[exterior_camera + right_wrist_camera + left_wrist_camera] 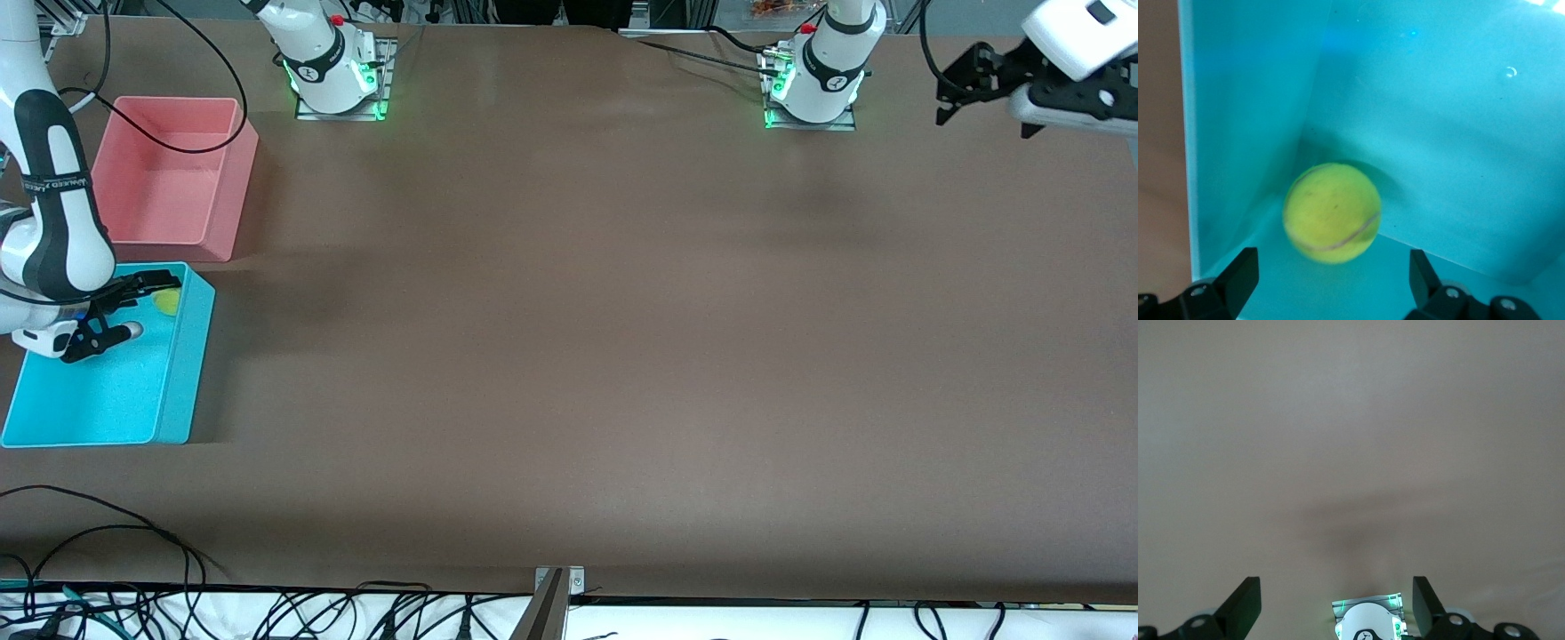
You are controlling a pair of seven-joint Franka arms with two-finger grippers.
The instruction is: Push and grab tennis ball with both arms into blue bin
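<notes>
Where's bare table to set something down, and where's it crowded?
Free: the brown tabletop from the pink plastic tub and cyan-blue rectangular bin to the left gripper. Crowded: the bin's corner, right gripper over the yellow-green tennis ball.

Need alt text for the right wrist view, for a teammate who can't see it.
The tennis ball lies free in a corner of the blue bin, below the right gripper, whose fingers are spread open and not touching it.
</notes>
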